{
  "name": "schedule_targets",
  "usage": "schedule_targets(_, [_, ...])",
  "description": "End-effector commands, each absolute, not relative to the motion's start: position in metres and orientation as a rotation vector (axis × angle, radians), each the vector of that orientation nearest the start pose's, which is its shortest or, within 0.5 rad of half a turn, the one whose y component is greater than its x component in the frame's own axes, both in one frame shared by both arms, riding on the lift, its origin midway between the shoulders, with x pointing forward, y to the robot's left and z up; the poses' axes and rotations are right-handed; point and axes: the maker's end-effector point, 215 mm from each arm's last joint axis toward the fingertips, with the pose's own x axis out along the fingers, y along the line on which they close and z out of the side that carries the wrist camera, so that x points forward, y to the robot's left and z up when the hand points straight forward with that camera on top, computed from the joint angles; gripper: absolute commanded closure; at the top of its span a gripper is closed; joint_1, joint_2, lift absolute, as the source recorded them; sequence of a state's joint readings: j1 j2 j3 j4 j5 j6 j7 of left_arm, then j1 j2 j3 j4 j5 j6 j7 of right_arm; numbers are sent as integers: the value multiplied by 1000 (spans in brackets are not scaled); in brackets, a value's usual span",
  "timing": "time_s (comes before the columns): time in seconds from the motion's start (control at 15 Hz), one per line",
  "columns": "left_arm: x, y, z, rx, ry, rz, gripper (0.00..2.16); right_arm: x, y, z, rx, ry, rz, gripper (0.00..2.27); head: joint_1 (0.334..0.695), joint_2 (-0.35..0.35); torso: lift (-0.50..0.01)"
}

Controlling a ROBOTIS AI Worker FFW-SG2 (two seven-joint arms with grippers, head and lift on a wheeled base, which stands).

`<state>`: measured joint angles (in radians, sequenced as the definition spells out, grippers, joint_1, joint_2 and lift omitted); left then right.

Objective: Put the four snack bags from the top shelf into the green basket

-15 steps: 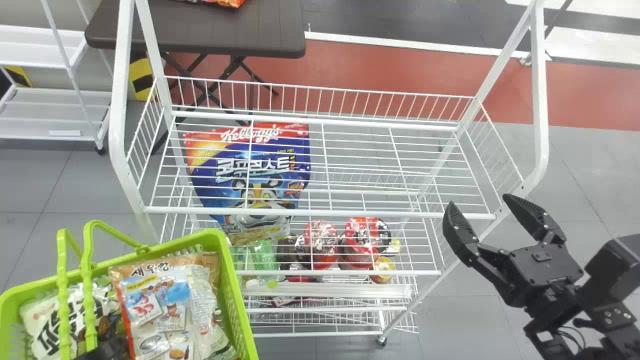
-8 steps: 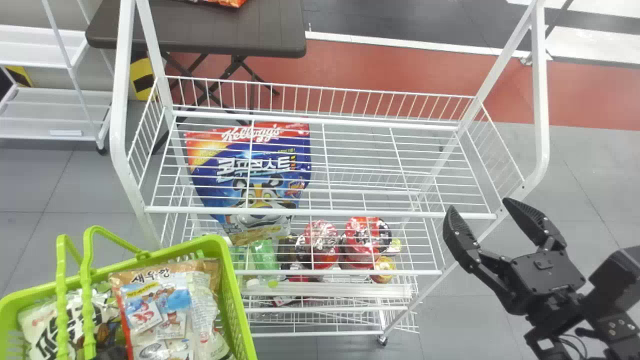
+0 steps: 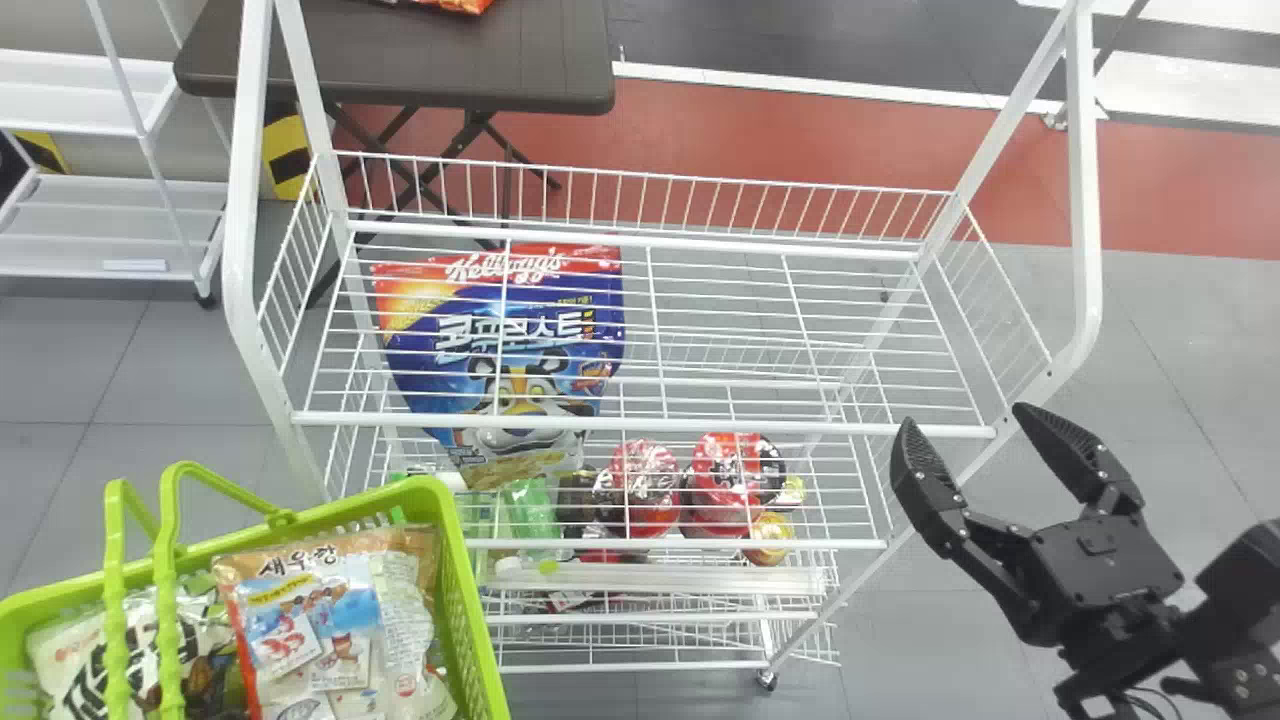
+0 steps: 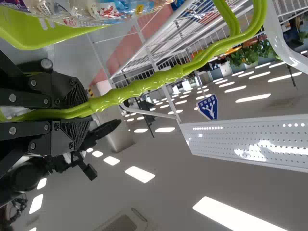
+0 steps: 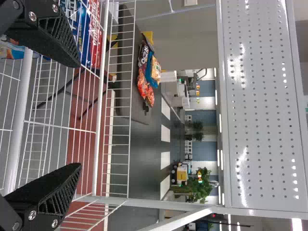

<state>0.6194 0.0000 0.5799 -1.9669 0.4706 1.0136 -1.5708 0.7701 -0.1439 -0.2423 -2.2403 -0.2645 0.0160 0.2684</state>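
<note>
The green basket [image 3: 468, 590] is at the lower left of the head view. In it lie a brown-topped snack bag [image 3: 300, 630] with a blue and white front and a white bag [image 3: 75, 650] with black lettering; others beneath are partly hidden. My left gripper [image 4: 79, 113] is shut on the basket's green handle [image 4: 139, 86]. Off the right front corner of the white wire top shelf [image 3: 640, 424], my right gripper [image 3: 965, 432] stands open with nothing between its fingers. In the right wrist view, my right gripper [image 5: 77, 115] has shelf wires beyond it.
A blue cereal bag [image 3: 510, 340] shows through the top shelf's wires, with red round packs [image 3: 725, 475] and a green bottle [image 3: 532, 515] lower down. White uprights flank the shelf. Behind it is a brown table [image 3: 430, 70] bearing bags [image 5: 147, 72].
The basket and its bags have shifted slightly down and to the left in the head view. My right gripper has moved a little down and to the right, still open.
</note>
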Motion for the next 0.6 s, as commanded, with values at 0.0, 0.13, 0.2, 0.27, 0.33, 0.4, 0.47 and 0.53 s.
schedule_targets(0.0, [203, 214, -382, -1111, 467, -988, 2145, 366, -287, -321, 5, 78, 171, 76, 695, -151, 0])
schedule_targets(0.13, [202, 214, -380, -1109, 465, -989, 2145, 365, -286, -318, 7, 69, 172, 80, 695, -152, 0])
schedule_targets(0.2, [202, 215, -378, -1103, 461, -990, 2145, 365, -284, -318, 10, 69, 174, 80, 695, -151, 0])
schedule_targets(0.27, [202, 216, -377, -1102, 460, -989, 2145, 365, -282, -317, 13, 67, 178, 80, 695, -150, 0])
schedule_targets(0.33, [202, 216, -377, -1103, 460, -988, 2145, 365, -280, -316, 12, 64, 180, 80, 695, -148, 0])
schedule_targets(0.4, [202, 216, -377, -1103, 460, -988, 2145, 365, -280, -315, 12, 63, 180, 83, 695, -141, 0])
schedule_targets(0.47, [202, 216, -376, -1104, 459, -988, 2145, 366, -279, -315, 13, 62, 182, 83, 695, -137, 0])
schedule_targets(0.53, [202, 216, -376, -1102, 458, -989, 2145, 366, -276, -314, 16, 61, 185, 83, 695, -135, 0])
